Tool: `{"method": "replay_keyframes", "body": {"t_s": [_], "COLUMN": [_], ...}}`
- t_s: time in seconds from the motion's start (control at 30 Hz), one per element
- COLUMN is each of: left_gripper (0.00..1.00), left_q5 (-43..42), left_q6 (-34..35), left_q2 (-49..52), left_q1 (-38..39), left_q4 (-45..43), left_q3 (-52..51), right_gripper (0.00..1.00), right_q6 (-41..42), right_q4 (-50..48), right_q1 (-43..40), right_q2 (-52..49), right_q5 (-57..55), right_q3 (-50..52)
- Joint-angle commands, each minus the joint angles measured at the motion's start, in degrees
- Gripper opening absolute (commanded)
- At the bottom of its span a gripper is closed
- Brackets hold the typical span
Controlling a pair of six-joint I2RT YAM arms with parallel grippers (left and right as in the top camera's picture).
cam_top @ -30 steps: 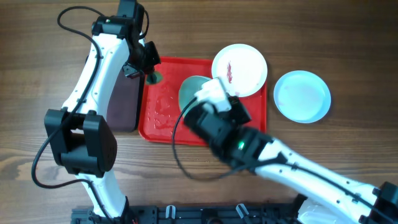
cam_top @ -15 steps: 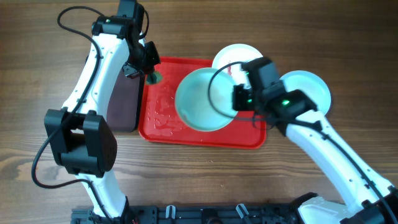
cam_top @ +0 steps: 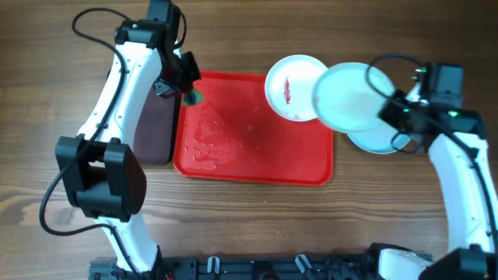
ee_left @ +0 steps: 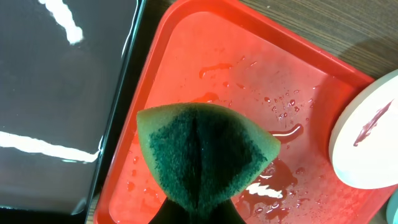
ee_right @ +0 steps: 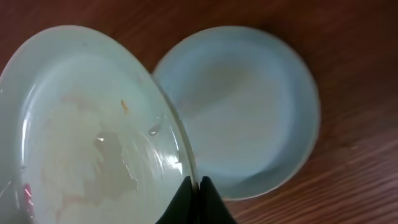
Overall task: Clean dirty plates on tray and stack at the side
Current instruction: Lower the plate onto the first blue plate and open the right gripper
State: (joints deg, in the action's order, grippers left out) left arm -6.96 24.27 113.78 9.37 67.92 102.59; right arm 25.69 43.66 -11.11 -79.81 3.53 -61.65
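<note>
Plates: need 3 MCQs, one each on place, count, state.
1. Where is the white plate?
A. on a corner of the red tray
B. at its middle
C. held in the air
2. Plates in the overhead view?
A. two
B. three
C. four
3. The right end effector is:
A. open, empty
B. out of view
C. shut on a mint plate
Answers: 1 A, it overlaps the tray's rim; 2 B, one white, two mint; 3 C, fingertips pinch the plate's rim.
</note>
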Motion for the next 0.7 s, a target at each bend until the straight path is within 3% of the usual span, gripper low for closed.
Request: {"method": "replay_keyframes", "body": {"t_s": [0.0,0.37,0.5,0.67], "left_gripper": [0.04,0.04,0.04,0.04], "left_q5": [-0.5,-0.5,-0.5,-0.5], "left_q6": [-0.07,-0.07,-0.07,-0.07], "left_q2": [-0.5,-0.5,-0.5,-0.5], "left_q1": [0.28,0.28,0.28,0.28], "left_q4": [-0.17,-0.39,-0.39,-0.37], "left_q3": [-0.28,-0.28,-0.28,-0.28], "right_gripper": [0.04,0.04,0.25,0.3], "right_q6": [-0.28,0.11,-0.79,-5.2], "right_q4": [-0.63,-5.01,-7.06,-6.78], "right_q1": [-5.53,-12.0,-11.93,-11.21], "right_q2": [-4.33,-17.88,-18.97,-18.12], "right_q5": [-2.4,-1.99,1.9,13.62], "right_q3": [2.47,3.74,3.67,0.04]}}
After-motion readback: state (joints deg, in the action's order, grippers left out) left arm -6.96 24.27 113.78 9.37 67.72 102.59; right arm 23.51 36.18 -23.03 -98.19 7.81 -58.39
